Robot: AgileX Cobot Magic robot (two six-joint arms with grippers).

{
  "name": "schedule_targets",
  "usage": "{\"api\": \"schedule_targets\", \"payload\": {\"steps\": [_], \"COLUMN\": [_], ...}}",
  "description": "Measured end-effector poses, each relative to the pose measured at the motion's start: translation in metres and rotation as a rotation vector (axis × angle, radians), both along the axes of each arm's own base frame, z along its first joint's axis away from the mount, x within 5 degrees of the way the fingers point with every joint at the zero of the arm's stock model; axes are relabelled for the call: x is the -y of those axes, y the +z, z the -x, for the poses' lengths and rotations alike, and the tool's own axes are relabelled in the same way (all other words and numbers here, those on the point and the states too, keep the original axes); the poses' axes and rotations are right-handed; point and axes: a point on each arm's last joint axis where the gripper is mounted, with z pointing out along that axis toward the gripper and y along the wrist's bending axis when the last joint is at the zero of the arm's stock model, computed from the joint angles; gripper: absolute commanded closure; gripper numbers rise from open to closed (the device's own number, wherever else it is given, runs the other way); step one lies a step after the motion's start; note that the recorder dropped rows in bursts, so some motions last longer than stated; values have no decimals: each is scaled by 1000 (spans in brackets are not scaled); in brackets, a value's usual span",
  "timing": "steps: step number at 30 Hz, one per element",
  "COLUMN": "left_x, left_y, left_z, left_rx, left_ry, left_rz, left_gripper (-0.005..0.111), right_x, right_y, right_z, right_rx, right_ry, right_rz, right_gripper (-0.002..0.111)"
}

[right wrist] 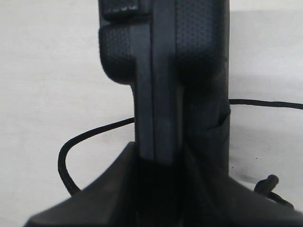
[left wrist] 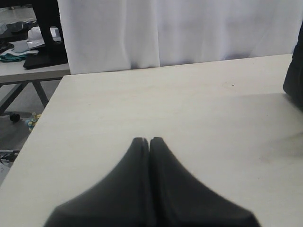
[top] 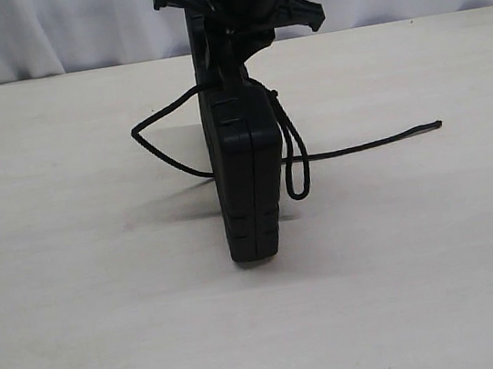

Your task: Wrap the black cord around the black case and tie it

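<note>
1. I am clenching my right claw [right wrist: 160,156] on the top edge of the black case [top: 248,184]. One finger is pressing each broad face.
2. The case is held narrow edge down above the table [top: 80,309], near the middle, and seems to be leaning slightly.
3. My left claw [left wrist: 149,140] is hanging over bare table well off to the side, fingertips pressed together and gripping nothing. Only a dark corner of the case is showing at the edge of its view.
4. The black cord [top: 360,145] is meeting the case on both sides, high up, just under my right fingers.
5. On one side it is bowing out in a wide slack loop. On the other it is drooping in a narrow loop down to the table, then doubling back up; the wide loop is trailing away past the case to a free end [top: 438,124].
6. I am judging the wrapping as begun but loose: the cord is going round the case roughly once and is not lying tight.
7. I am seeing no knot joining the two runs, so the tightening and the tying are both left to do.
8. I cannot tell how the cord is crossing the hidden far edge.
</note>
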Motion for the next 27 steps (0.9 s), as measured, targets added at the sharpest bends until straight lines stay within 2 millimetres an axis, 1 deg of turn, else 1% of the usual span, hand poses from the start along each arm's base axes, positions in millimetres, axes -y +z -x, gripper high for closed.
{"api": "schedule_targets", "payload": {"steps": [27], "left_x": [0], "left_y": [0], "left_z": [0], "left_rx": [0], "left_ry": [0], "left_rz": [-4], "left_gripper": [107], "right_x": [-1], "right_y": [0], "right_z": [-3], "right_rx": [24], "right_ry": [-7], "right_rz": [-14], "right_gripper": [104]}}
